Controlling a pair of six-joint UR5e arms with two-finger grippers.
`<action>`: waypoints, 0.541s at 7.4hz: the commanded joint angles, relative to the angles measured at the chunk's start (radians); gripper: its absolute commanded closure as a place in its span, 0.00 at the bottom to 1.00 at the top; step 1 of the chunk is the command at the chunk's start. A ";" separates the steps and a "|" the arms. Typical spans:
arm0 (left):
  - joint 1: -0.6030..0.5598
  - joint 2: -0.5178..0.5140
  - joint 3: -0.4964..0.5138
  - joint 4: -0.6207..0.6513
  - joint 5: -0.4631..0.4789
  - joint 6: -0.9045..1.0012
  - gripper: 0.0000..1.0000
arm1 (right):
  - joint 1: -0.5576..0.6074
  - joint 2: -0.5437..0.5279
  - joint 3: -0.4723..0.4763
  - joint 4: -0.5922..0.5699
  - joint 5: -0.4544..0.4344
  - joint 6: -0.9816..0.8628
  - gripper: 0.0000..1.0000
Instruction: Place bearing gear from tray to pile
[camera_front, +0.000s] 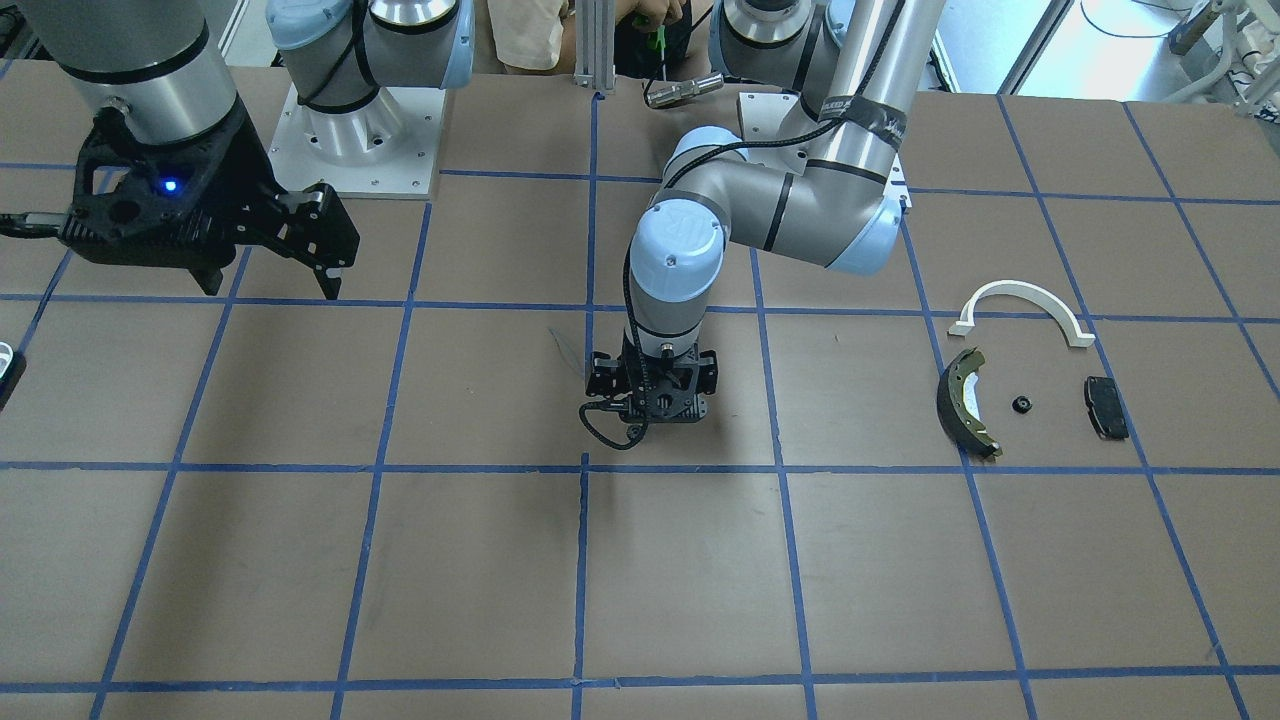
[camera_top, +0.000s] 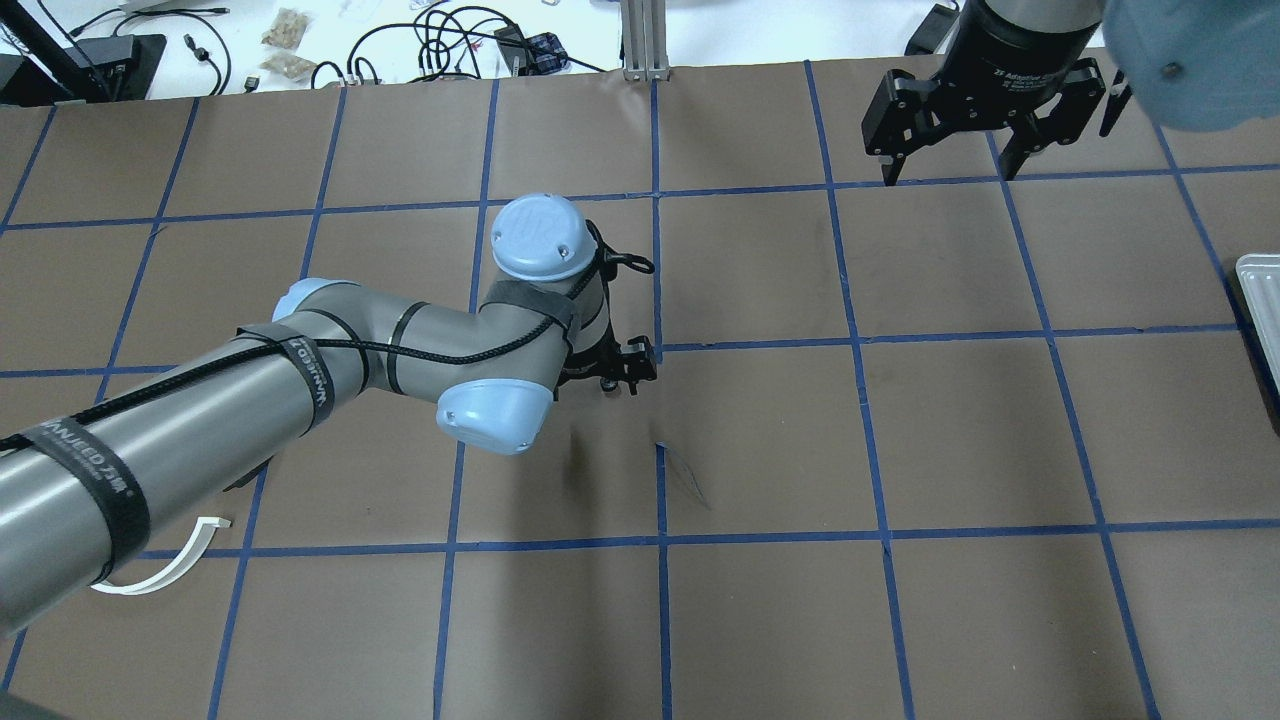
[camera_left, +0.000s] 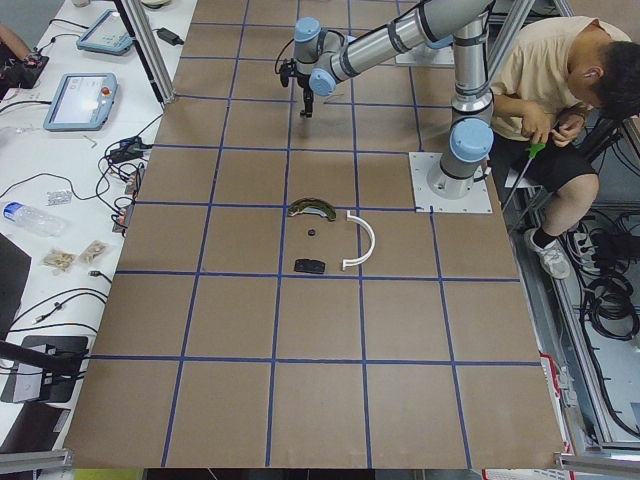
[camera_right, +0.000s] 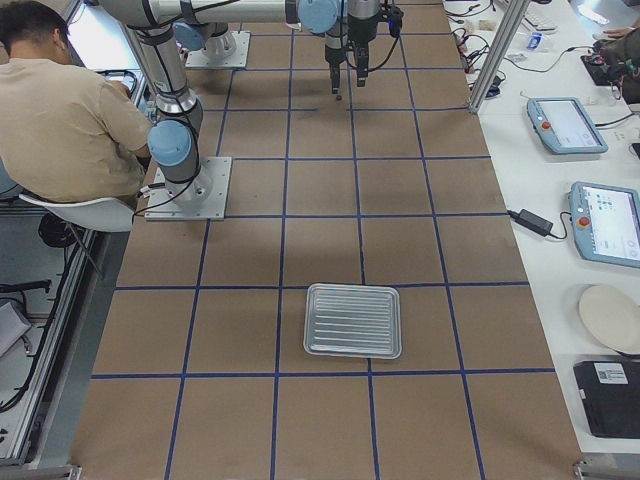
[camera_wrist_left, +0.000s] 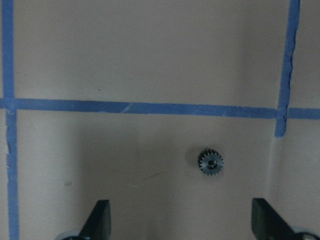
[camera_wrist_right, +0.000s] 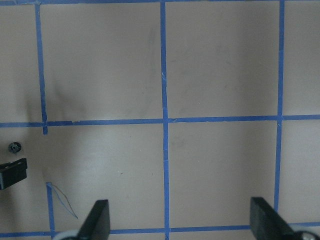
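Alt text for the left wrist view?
A small dark gear lies on the brown table, just below a blue tape line. The left gripper is open and empty at the bottom edge.

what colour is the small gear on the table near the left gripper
Dark grey, almost black; the gear shows best in the left wrist view.

Small dark gear, lying flat

Table with gear, pile, tray
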 joint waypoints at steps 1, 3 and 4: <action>-0.028 -0.056 -0.005 0.099 0.002 -0.016 0.00 | 0.002 -0.005 0.010 0.027 -0.002 -0.029 0.00; -0.028 -0.058 0.012 0.139 0.011 -0.004 0.00 | -0.005 -0.014 0.026 0.000 -0.010 -0.069 0.00; -0.028 -0.060 0.031 0.136 0.029 -0.004 0.00 | -0.009 -0.014 0.032 0.009 -0.042 -0.109 0.00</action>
